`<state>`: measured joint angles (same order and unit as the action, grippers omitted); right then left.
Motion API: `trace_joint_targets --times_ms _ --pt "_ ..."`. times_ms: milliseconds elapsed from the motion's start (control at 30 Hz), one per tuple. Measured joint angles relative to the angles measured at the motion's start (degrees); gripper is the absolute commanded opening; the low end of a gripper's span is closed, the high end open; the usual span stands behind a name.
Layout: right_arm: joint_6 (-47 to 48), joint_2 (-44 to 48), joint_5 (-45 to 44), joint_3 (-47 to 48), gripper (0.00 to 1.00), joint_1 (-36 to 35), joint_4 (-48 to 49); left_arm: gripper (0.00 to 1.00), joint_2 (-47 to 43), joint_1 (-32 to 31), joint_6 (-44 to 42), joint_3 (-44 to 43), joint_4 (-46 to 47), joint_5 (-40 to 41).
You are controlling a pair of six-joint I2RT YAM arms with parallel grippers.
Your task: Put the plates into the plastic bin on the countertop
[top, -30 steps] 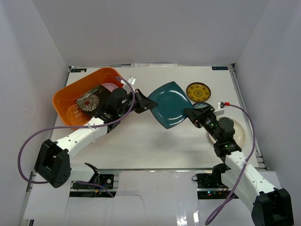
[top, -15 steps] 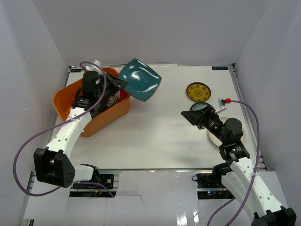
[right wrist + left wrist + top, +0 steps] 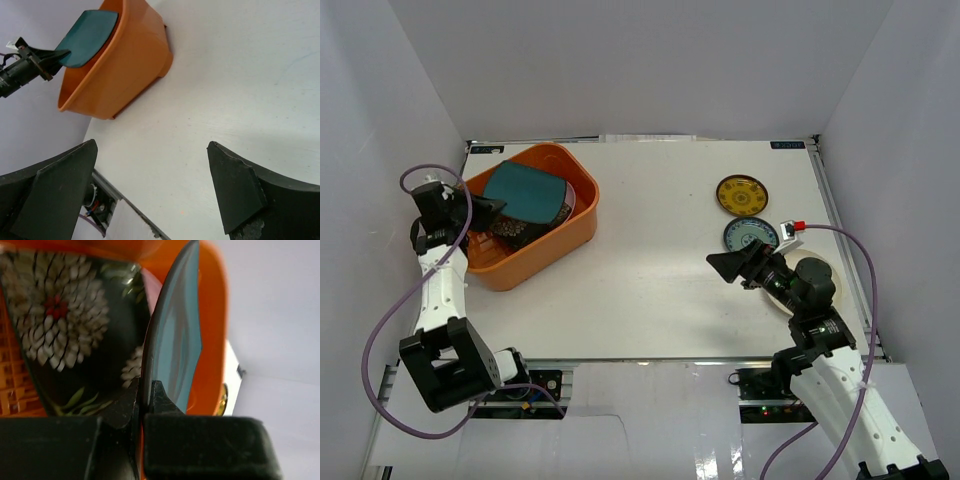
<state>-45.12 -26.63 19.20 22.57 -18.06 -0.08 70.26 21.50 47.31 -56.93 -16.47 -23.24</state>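
Observation:
The teal rounded-square plate (image 3: 525, 188) lies tilted inside the orange plastic bin (image 3: 575, 232), resting over the dark square flowered plate (image 3: 513, 230). My left gripper (image 3: 491, 208) is at the bin's left side, shut on the teal plate's edge (image 3: 172, 340); the left wrist view shows the flowered plate (image 3: 60, 325) just beside it. My right gripper (image 3: 728, 265) hangs open over the white countertop (image 3: 650, 280) with nothing between its fingers. Near it lie a yellow-patterned plate (image 3: 740, 195), a blue-patterned plate (image 3: 752, 236) and a cream plate (image 3: 839, 290), the last partly hidden by the right arm.
White walls enclose the countertop on three sides. In the right wrist view the bin (image 3: 120, 65) stands far off at the upper left, with the teal plate (image 3: 90, 30) on top and bare table (image 3: 225, 90) between. A metal rail (image 3: 107, 187) runs along the near edge.
The left arm swung the teal plate from the table's middle up and over into the bin. The right gripper let go of that plate, opened wide and drew back to the right.

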Motion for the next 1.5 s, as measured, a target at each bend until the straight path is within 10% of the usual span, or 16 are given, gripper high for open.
trace_joint_targets --times_ms 200,500,667,833,867,900,1000,1067,1167,1500 --pt "3.2 0.3 -4.4 0.0 0.99 0.0 -3.9 0.04 0.7 -0.1 -1.9 6.8 -1.1 0.3" --pt "5.9 -2.9 -13.0 -0.2 0.98 0.0 -6.8 0.95 1.2 0.4 -4.1 8.3 -1.0 1.3" --pt "7.8 -4.3 -23.8 -0.2 0.99 0.0 -10.6 0.98 -2.0 0.4 -3.4 8.3 -1.1 1.9" --pt "9.5 -5.6 -39.4 0.4 0.58 1.5 -16.3 0.98 -11.6 -0.5 -2.1 8.6 -0.1 2.2" --pt "9.7 -5.8 -42.0 0.6 0.24 2.4 -17.3 0.98 -14.0 -1.6 -2.0 8.6 0.7 2.2" --pt "10.0 -6.2 -44.9 1.1 0.17 3.8 -18.5 0.98 -16.3 -3.2 -2.1 8.6 1.6 2.4" --pt "9.9 -6.9 -50.4 2.3 0.37 8.9 -20.9 0.98 -21.2 -9.7 -3.2 8.2 3.2 2.4" --pt "10.8 -6.8 -52.3 2.5 0.77 15.9 -21.7 0.97 -23.1 -13.8 -4.3 7.1 3.2 1.3" --pt "11.8 -6.7 -54.2 2.5 0.96 24.9 -23.1 0.96 -24.3 -17.3 -5.4 5.2 3.2 -1.7" --pt "9.4 -19.3 -47.0 -2.0 0.88 40.9 -23.8 0.95 -22.9 -40.7 -8.4 4.6 1.1 -9.8"
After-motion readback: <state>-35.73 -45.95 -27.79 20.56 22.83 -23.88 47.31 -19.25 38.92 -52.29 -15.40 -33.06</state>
